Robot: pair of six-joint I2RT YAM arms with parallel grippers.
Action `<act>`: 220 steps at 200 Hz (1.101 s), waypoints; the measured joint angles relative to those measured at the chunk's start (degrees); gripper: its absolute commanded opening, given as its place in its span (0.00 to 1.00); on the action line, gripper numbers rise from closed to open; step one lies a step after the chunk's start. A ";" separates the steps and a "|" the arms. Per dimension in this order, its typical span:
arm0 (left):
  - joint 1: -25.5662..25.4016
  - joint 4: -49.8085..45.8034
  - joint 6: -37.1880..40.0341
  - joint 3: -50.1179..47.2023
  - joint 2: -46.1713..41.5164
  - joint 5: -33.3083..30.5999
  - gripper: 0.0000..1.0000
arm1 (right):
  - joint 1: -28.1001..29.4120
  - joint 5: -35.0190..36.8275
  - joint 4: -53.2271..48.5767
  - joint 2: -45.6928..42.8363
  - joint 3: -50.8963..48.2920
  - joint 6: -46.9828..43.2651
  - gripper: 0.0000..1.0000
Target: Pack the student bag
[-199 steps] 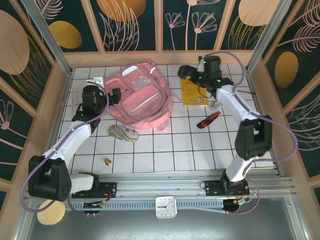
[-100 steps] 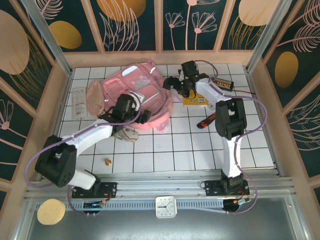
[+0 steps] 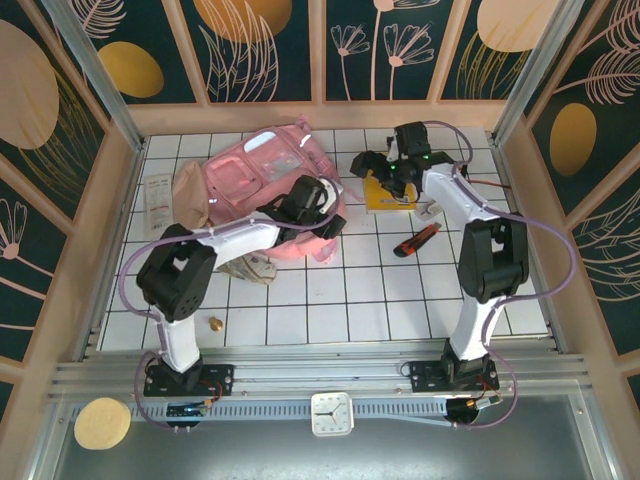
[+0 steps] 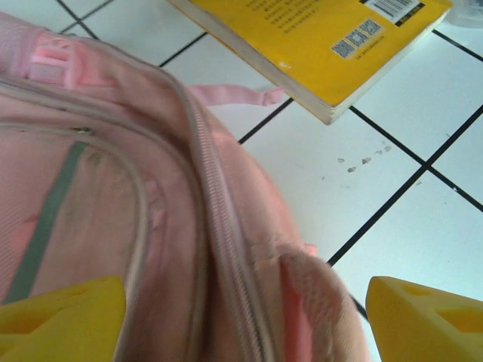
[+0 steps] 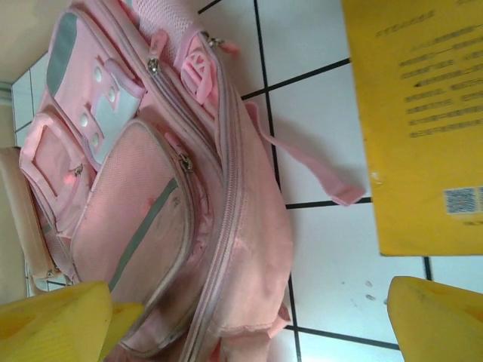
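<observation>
pale pink student bag [image 3: 255, 185] lies flat on the tiled table [image 3: 300, 300], front pockets up, zip closed

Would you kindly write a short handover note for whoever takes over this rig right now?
Grippers: left gripper open over the bag's right edge, holding nothing; right gripper open above the gap between bag and book, empty.
Things: bag lies far centre-left, zips look shut; book to its right; knife nearer.
Done: nothing visibly packed.
Left: open the bag, then probably load book and knife.
</observation>
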 measured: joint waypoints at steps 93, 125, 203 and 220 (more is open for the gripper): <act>-2.25 -9.07 -5.16 5.99 5.95 -4.52 0.00 | -3.50 -4.74 2.54 -5.75 -6.60 -1.46 0.95; -3.54 -10.71 -3.80 -2.27 -3.76 -3.87 0.00 | -3.48 -7.28 4.46 -9.31 -8.63 -1.86 0.95; -4.07 -11.54 4.33 -16.57 -18.38 0.59 0.00 | -2.95 -13.16 4.09 -5.25 -6.03 -8.20 0.84; -4.07 -11.50 4.59 -17.27 -18.95 0.44 0.00 | -1.55 -13.22 4.20 -1.49 -5.22 -9.27 0.82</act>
